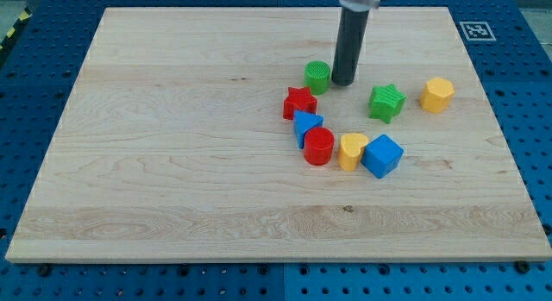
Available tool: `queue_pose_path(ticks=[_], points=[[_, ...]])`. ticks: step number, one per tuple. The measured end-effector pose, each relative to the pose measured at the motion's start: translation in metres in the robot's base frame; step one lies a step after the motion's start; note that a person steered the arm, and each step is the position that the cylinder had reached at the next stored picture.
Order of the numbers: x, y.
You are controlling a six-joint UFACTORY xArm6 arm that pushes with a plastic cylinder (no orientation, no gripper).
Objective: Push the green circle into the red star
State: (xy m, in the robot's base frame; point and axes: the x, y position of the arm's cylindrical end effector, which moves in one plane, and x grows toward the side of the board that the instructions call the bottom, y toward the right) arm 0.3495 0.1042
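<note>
One green circle point(317, 77), ridged top, upright, beside red star point(299, 103); my tip point(344, 82) touching circle, holding nothing.

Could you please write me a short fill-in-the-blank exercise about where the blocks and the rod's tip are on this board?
1. My tip stands just to the view's ____ of the green circle.
2. The red star lies below and slightly to the view's ____ of the green circle.
3. The yellow heart sits between the red cylinder and the ____ cube.

Missing words: right; left; blue
</note>
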Motion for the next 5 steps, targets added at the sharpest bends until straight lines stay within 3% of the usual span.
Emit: queue_pose_path(ticks=[1, 5], points=[[-0.017, 0.008], [0.01, -0.033]])
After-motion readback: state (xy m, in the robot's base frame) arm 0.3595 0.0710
